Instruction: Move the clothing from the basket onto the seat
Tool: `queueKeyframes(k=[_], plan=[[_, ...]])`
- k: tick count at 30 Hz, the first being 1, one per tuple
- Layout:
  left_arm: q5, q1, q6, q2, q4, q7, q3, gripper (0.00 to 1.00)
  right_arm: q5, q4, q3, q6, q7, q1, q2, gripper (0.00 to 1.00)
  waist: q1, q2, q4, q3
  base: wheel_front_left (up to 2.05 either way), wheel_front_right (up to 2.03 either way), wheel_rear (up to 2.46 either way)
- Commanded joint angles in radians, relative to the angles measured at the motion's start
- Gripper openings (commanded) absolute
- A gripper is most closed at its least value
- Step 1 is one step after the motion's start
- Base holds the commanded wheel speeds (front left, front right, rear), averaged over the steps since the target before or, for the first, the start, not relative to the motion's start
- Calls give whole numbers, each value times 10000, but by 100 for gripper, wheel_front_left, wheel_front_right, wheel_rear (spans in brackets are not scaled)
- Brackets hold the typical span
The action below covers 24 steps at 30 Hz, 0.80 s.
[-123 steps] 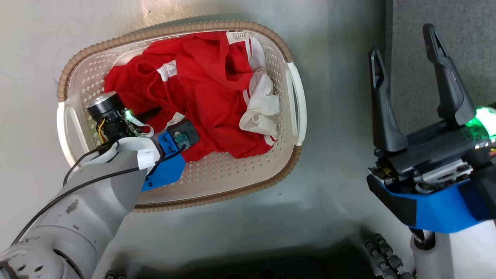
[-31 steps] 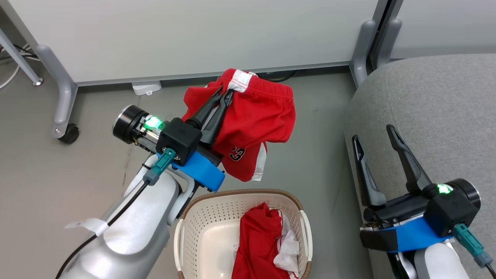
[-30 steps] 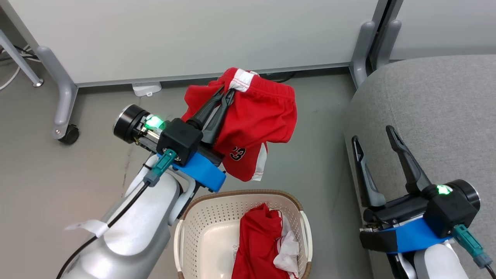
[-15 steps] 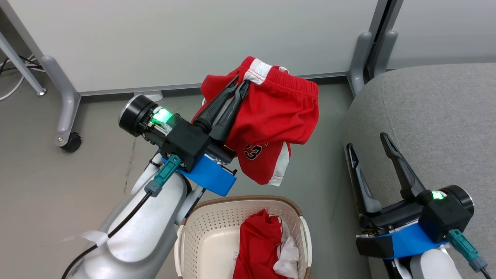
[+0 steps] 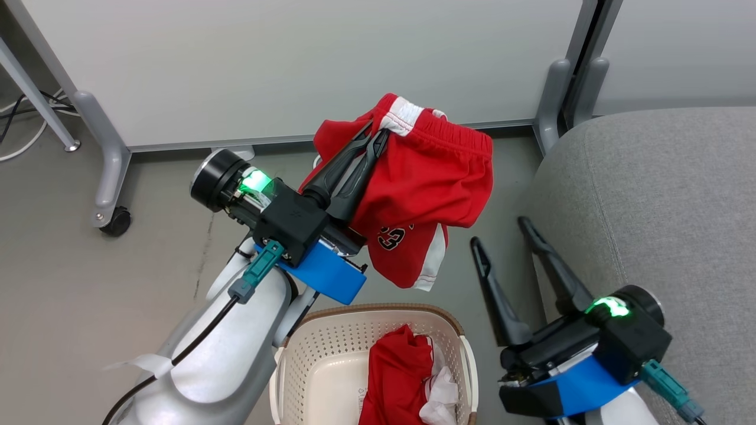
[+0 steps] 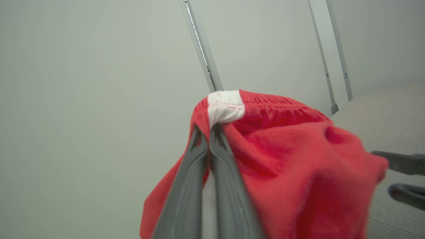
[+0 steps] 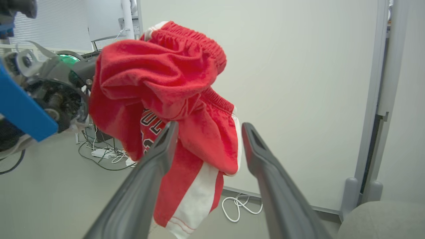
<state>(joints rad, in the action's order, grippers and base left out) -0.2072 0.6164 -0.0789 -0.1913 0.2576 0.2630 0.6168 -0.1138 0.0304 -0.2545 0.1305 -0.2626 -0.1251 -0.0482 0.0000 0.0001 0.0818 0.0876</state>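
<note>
My left gripper (image 5: 375, 131) is shut on the white-striped waistband of red shorts (image 5: 434, 195), which hang in the air above the floor, left of the seat. In the left wrist view the gripper (image 6: 209, 127) pinches the white patch of the shorts (image 6: 292, 159). My right gripper (image 5: 499, 233) stands open just right of and below the hanging shorts. In the right wrist view it (image 7: 208, 126) points at the shorts (image 7: 166, 99), apart from them. The cream basket (image 5: 331, 330) sits at the bottom with a red garment (image 5: 396, 378) inside. The grey seat (image 5: 655, 195) fills the right.
A white partition wall (image 5: 295, 59) with grey feet and a castor (image 5: 115, 221) runs along the back. Cables lie on the floor at the far left (image 5: 18, 124). Grey floor (image 5: 88, 295) spreads between the wall and the basket.
The left gripper has carried the shorts rightward, closer to the seat. The right gripper has swung left off the seat's edge, up toward the hanging shorts, still open.
</note>
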Motion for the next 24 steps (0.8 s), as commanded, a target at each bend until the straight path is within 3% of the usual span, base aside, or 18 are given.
queueKeyframes(k=[1, 14, 24], plan=[[64, -144, -13, 15, 16, 27, -87, 0, -265, 76, -222, 5, -35, -113, -40, 100, 0, -1, 15, -26, 0, 0, 0], [239, -303, -143, 202, -92, 27, -27, 0, -1306, -415, -1028, 5, -33, -695, -41, 100, 0, -1, 201, -46, 0, 0, 0], [385, -267, -244, 453, -334, 27, 216, 0, -1151, -1087, -1367, 5, -35, -1613, -38, 100, 0, -1, 334, 180, 0, 0, 0]])
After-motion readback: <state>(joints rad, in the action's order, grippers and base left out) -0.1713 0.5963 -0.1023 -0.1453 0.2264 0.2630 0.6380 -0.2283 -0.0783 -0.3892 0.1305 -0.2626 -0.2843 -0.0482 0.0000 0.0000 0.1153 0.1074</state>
